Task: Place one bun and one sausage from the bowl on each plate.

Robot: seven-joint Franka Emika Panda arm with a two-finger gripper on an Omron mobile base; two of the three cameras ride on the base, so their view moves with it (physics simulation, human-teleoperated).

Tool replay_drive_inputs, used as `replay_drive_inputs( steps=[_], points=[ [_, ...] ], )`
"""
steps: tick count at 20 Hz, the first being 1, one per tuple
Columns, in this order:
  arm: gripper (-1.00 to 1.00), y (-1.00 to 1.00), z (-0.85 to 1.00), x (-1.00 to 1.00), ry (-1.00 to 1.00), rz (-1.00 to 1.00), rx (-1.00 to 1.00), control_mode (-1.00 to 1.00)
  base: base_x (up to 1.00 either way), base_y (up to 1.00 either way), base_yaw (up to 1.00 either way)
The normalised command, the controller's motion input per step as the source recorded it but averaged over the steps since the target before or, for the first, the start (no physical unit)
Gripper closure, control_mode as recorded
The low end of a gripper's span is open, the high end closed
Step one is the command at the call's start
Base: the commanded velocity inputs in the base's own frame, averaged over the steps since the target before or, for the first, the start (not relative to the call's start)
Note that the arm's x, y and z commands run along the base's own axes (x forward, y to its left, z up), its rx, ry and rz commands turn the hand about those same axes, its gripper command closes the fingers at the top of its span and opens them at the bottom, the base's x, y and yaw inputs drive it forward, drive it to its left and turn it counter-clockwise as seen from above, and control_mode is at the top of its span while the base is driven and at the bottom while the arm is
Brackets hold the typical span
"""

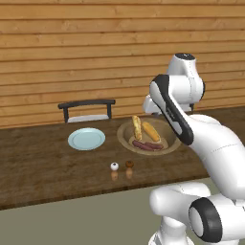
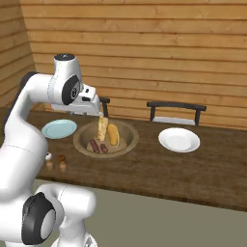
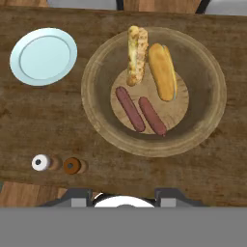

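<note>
Bowl (image 3: 99, 116) near the tabletop's middle holds two buns and two sausages, so we should lower the gripper (image 2: 103, 115), whose jaw spacing we cannot tell, squarely over one bun (image 3: 162, 71).

Base cams sit behind the arm, left and right, looking forward-down; hand cam looks straight down, close. All share the bowl (image 1: 148, 136) (image 2: 106, 138) (image 3: 154, 91) on the worktop (image 1: 43, 167) (image 2: 193, 169) (image 3: 48, 120).
</note>
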Motion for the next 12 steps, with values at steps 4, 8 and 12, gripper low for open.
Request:
replay_drive_inputs(
  steps=[4,8,12],
  points=[
    [-1.0,0.01,-0.3,0.21,0.0,0.0,0.0,-1.0,0.0,0.0,0.0],
    [-1.0,0.07,-0.68,0.48,0.0,0.0,-0.05,-1.0,0.0,0.0,0.0],
    [-1.0,0.0,-0.72,0.51,0.0,-0.01,-0.05,-1.0,0.0,0.0,0.0]
  ],
)
